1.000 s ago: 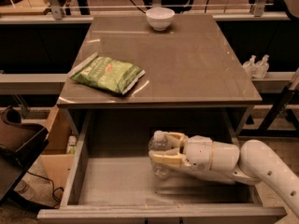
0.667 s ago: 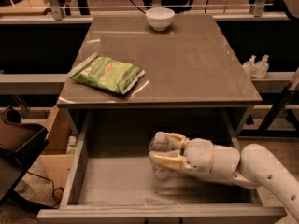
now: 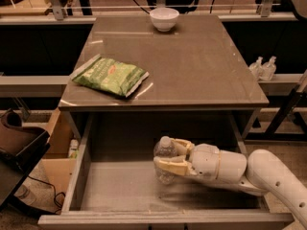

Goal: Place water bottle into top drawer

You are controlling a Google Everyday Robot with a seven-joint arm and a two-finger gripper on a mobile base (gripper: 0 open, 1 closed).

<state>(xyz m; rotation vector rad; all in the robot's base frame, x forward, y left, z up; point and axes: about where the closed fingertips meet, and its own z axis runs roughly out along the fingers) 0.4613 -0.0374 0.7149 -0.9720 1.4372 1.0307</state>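
Inside the top drawer [image 3: 120,188], the tool [image 3: 166,154] clasps the water bottle [image 3: 162,150] mid-body; likely light, slick, crushable (thin plastic); squeeze gently.

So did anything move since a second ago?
Nothing visibly changed. The gripper still has its jaws shut on the water bottle, upright inside the open top drawer. The green bag and white bowl stayed on the table.
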